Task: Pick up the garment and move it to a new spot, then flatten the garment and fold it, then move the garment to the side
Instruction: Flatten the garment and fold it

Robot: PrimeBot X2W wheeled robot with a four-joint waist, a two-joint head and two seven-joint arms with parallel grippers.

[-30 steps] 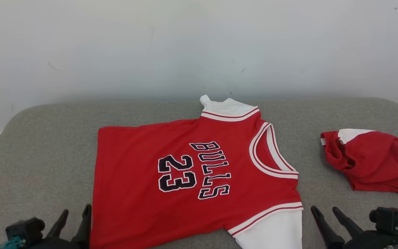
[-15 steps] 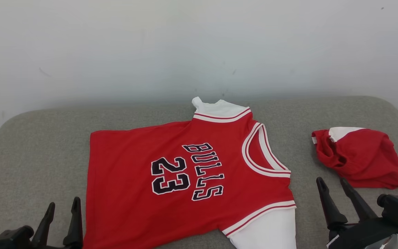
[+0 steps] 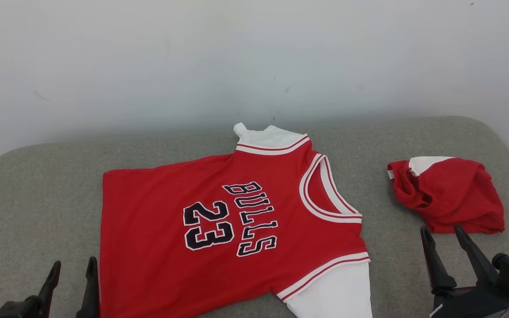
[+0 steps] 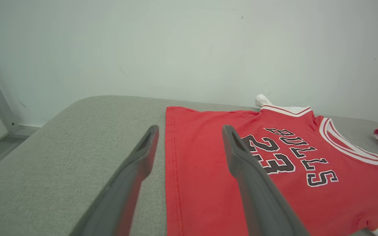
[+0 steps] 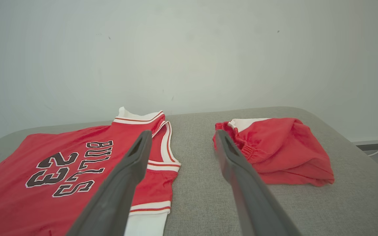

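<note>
two garments lie on the grey pad (image 3: 38,198) before me: a red jersey (image 3: 232,229) spread face up in the middle, and a bunched red garment (image 3: 449,196) at its three o'clock, well apart from it. the jersey's hem (image 3: 103,229) sits at nine o'clock and its neckline (image 3: 325,194) at three. one white sleeve (image 3: 334,296) pokes out at five and the other at twelve, toward the wall (image 3: 237,57).

my left gripper (image 3: 74,263) hangs at the jersey's eight o'clock, just beside the hem, fingers spread wide and holding nothing. my right gripper (image 3: 440,229) is at four o'clock, between the jersey's shoulder and the bunched piece, also spread wide and empty.

i judge the jersey already flattened, so folding looks like the step in hand. my right fingers do point close to the bunched piece, though, and i cannot rule it out as the target. for a clean fold i'd pinch the near long side at both ends, the hem corner on the left and the shoulder on the right. fingertips should stay low so they slip under both layers. i'd lift the two points together, level, and carry them toward twelve o'clock so the edge lands parallel to the far side. the loose sleeve at five should be tucked in first, or it will likely trail out of the fold. the pad looks coarse, so i'd lift clear rather than drag.
</note>
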